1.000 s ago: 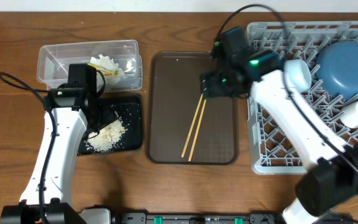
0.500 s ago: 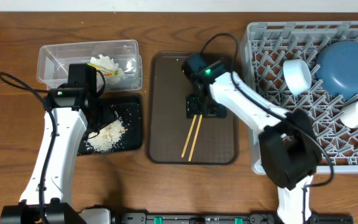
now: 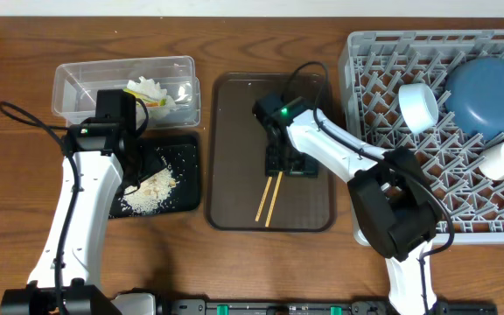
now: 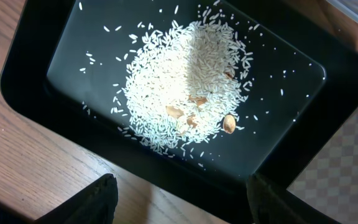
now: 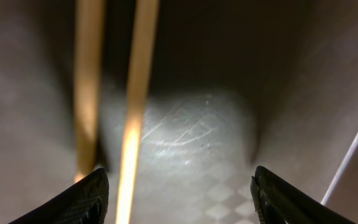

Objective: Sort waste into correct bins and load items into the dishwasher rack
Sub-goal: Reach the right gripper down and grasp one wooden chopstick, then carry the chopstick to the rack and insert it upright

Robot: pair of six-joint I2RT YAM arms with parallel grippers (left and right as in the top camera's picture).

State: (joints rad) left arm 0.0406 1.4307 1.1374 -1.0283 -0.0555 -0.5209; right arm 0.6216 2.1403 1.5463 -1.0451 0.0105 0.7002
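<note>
Two wooden chopsticks (image 3: 268,199) lie on the brown serving tray (image 3: 234,131). My right gripper (image 3: 283,164) hangs low over their far ends, open and empty. In the right wrist view one chopstick (image 5: 135,93) runs between the fingertips (image 5: 76,199), and the other stick (image 5: 89,81) ends at the left fingertip. My left gripper (image 4: 182,208) is open and empty over the near edge of the black tray (image 4: 36,50), which holds rice scraps (image 4: 185,81). The grey rack (image 3: 359,140) holds a dark-blue dish (image 3: 488,94) and a white cup (image 3: 419,105).
The clear tub (image 3: 81,87) behind the black tray (image 3: 186,157) holds crumpled tissue (image 3: 150,90) and a sliver of yellow-green wrapper (image 3: 156,102). More white ware (image 3: 503,159) lies at the rack's right edge. Bare wooden table runs along the front.
My right gripper has moved left and down from beside the rack to the upper ends of the chopsticks on the brown tray. The left arm has not moved.
</note>
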